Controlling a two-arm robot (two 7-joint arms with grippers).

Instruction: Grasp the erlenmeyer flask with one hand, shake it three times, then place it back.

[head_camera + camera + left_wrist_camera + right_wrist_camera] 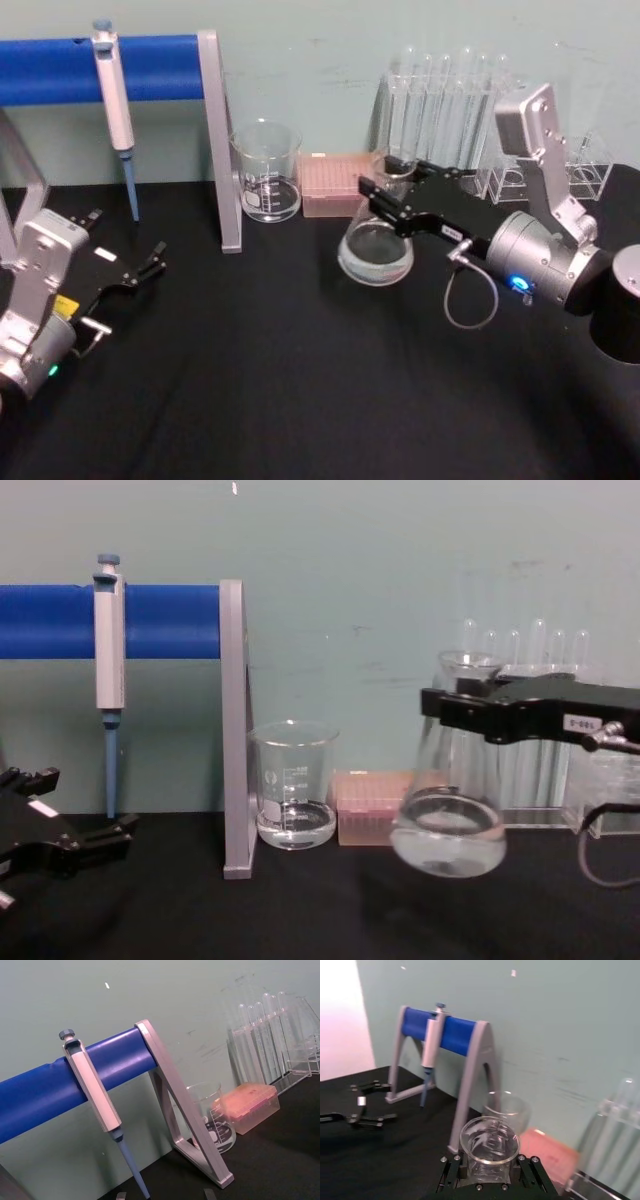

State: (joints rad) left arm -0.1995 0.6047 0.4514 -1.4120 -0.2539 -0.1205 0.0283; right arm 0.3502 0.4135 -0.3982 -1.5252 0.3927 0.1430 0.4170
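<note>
The erlenmeyer flask (376,250), clear glass with a little liquid in its wide base, hangs above the black table right of centre. In the chest view the flask (450,825) is off the surface and slightly tilted. The hand holding it is my right gripper (386,200), shut on the flask's narrow neck just below the rim. The right wrist view looks down into the flask's mouth (489,1146), with the right gripper (490,1176) clamped around it. My left gripper (155,258) is held open above the table at the far left, well away from the flask.
A glass beaker (267,170) and a pink tip box (333,185) stand behind the flask. A test tube rack (445,110) is at the back right. A blue-barred stand (222,150) holds a pipette (115,110) at the back left.
</note>
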